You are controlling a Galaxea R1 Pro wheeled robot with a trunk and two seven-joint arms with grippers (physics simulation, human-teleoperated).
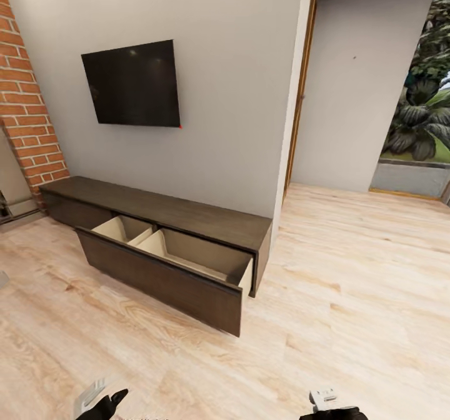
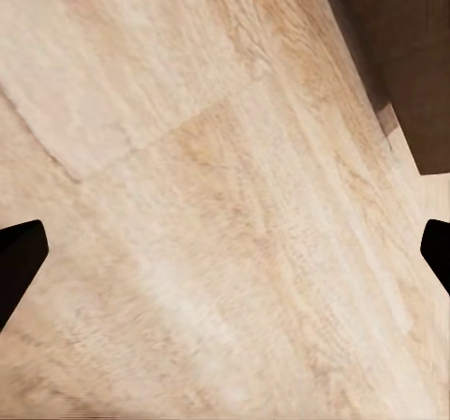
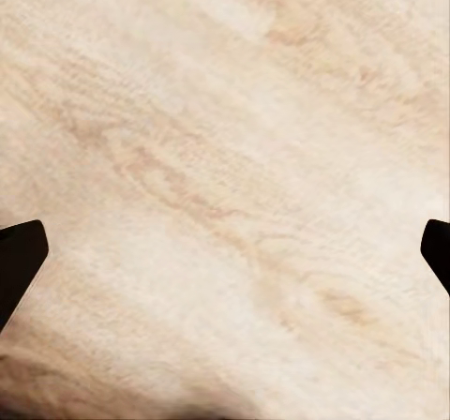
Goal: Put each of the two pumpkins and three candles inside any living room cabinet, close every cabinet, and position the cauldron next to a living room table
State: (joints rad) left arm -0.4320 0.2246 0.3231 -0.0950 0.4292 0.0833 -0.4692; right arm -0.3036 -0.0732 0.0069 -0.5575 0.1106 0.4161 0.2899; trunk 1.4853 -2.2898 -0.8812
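The long low dark-brown cabinet (image 1: 187, 215) stands against the grey wall under a wall TV. Its big drawer (image 1: 164, 276) is pulled out toward me, showing pale beige compartments with nothing visible inside. A dark corner of the cabinet (image 2: 403, 54) shows in the left wrist view. My left gripper (image 2: 225, 256) is open over bare wood floor, fingertips (image 2: 19, 256) far apart. My right gripper (image 3: 225, 256) is open too, also over plain floor. Both arms' ends sit at the bottom edge of the head view. The pumpkins, cauldron and table are out of view.
A black TV (image 1: 132, 84) hangs on the wall above the cabinet. A brick column (image 1: 28, 107) rises at the left. Right of the wall's end, a passage (image 1: 356, 126) leads to a window with plants. Light wood floor (image 1: 350, 295) spreads wide around me.
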